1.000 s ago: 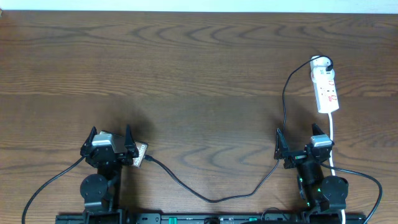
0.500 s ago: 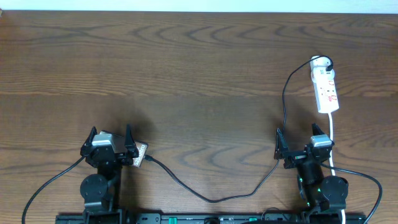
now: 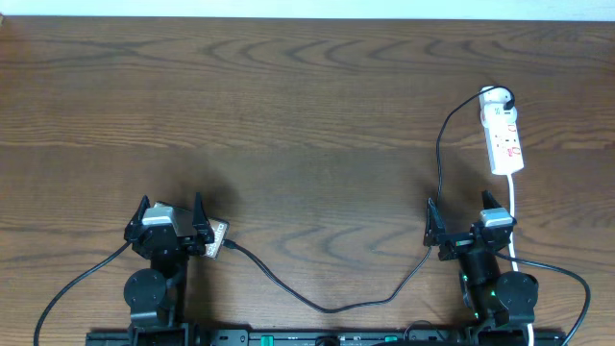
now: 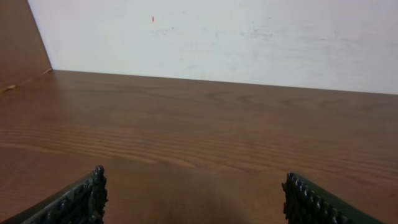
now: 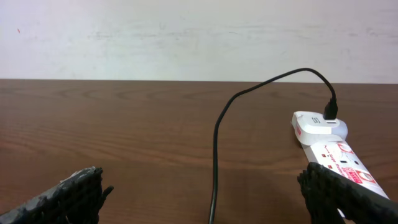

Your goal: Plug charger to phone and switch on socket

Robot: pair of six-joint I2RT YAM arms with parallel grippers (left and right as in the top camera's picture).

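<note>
The socket [image 3: 503, 135], a white power strip with red markings, lies at the right of the table and also shows in the right wrist view [image 5: 336, 146]. The charger [image 3: 336, 308], a thin black cable, is plugged into the socket's far end. It runs down past my right gripper and across to its tip near my left gripper; it also shows in the right wrist view [image 5: 216, 155]. The phone [image 3: 217, 235] is a small flat slab beside my left gripper, next to the cable tip. My left gripper [image 3: 171, 210] [image 4: 196, 199] is open and empty. My right gripper [image 3: 463, 213] [image 5: 205, 193] is open, with the cable lying on the table below it.
The socket's white cord [image 3: 514, 207] runs from the strip toward the front edge, beside my right arm. A white wall stands behind the table's far edge [image 4: 217, 78]. Bare wood lies ahead of my left gripper.
</note>
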